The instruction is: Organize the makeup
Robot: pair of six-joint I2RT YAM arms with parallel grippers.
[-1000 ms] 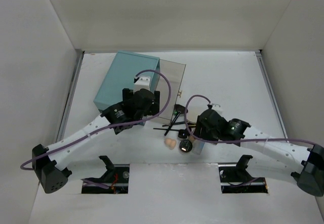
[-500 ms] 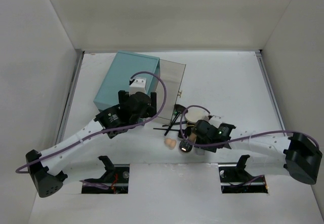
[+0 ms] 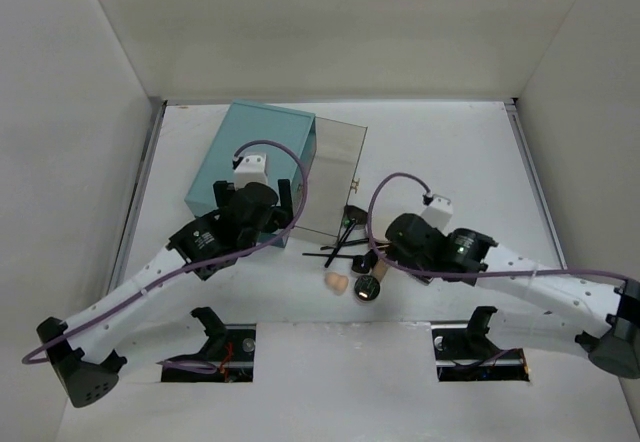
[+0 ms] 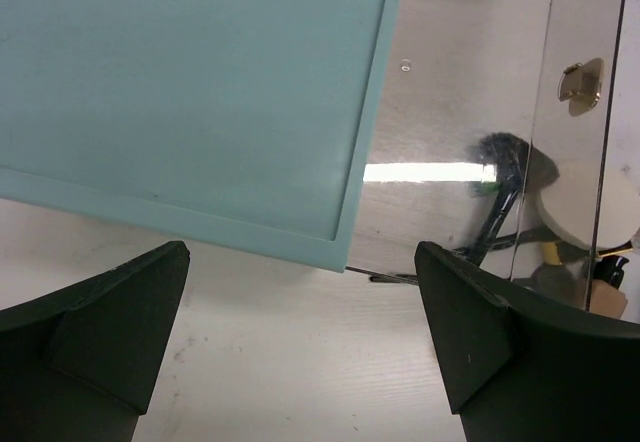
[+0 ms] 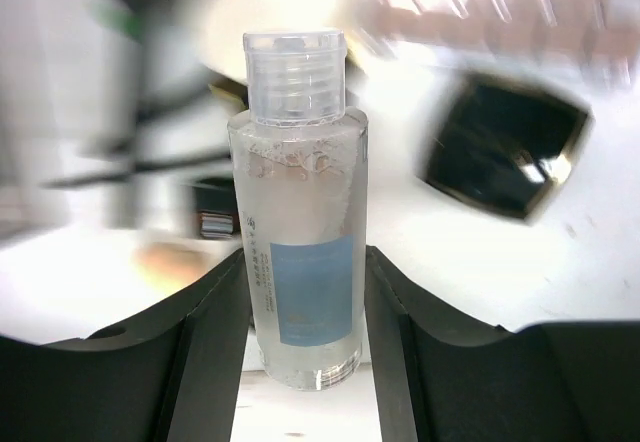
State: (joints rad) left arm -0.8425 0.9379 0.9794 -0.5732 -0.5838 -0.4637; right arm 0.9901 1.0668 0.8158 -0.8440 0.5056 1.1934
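Right gripper (image 5: pixel 303 307) was pinching the clear bottle (image 5: pixel 300 212) between both fingers, cap pointing away from the wrist. Behind it, blurred: a black case (image 5: pixel 505 147) on the white table (image 3: pixel 450 152). Top view, nearest the bases: peach sponge (image 3: pixel 336 282), with a round compact (image 3: pixel 367 289) just beside it. Black brushes (image 3: pixel 335 252) lay crossed just behind them. Left gripper (image 4: pixel 300 342) was spread wide and holding nothing, at the near edge of the teal box (image 4: pixel 190 82). A shiny panel (image 4: pixel 460 112) adjoined the box's right edge.

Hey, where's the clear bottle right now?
In the right wrist view, the clear bottle is clamped between the fingers of the right gripper, with a blurred black compact behind it to the right.
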